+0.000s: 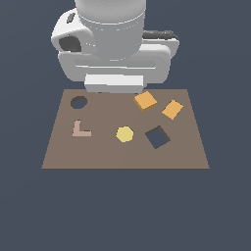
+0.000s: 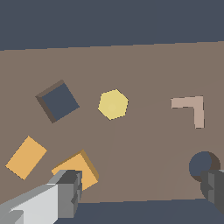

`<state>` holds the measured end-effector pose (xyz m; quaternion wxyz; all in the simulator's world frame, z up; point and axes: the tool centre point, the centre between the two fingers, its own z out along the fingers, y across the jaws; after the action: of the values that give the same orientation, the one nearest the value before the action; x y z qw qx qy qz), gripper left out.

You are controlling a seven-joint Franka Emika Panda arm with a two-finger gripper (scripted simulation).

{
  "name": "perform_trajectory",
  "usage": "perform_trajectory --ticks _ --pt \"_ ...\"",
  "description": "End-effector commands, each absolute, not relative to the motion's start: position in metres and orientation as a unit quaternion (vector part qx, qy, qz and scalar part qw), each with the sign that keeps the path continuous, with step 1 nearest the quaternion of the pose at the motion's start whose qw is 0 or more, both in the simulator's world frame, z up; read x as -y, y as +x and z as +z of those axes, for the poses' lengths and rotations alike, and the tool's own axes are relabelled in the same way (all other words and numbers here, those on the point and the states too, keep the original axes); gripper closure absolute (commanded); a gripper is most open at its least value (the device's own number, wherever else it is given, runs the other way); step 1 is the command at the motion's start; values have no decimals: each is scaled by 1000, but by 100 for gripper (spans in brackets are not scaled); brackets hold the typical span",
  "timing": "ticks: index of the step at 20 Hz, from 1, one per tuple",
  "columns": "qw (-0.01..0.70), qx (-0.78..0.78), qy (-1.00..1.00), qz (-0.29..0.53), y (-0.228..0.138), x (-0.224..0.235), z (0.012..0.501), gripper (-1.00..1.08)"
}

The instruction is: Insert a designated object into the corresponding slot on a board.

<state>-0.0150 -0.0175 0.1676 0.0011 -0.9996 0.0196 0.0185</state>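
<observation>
The brown board lies flat. The orange block with a darker side edge sits at the board's far edge, right of centre in the exterior view. The dark navy square slot, tilted like a diamond, is nearer the front and empty. In the wrist view my gripper is open and empty above the board's edge. One finger is close beside the orange block, and the slot lies beyond it. In the exterior view the arm's hand hides the fingers.
A flatter orange rectangle lies to the exterior view's right of the block. A yellow hexagon sits mid-board, a pink L-shape to its left. A dark round hole is at the far left, near my other finger.
</observation>
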Motion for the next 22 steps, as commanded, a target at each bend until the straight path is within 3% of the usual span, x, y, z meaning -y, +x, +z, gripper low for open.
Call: perform_trajectory --ticks 1,11,22 --pt "1 -20 -1000 18 -15 17 168 -92" --pt "1 30 -999 15 -24 -2 147 -92" --pt "2 176 -984 5 -60 -52 84 -92"
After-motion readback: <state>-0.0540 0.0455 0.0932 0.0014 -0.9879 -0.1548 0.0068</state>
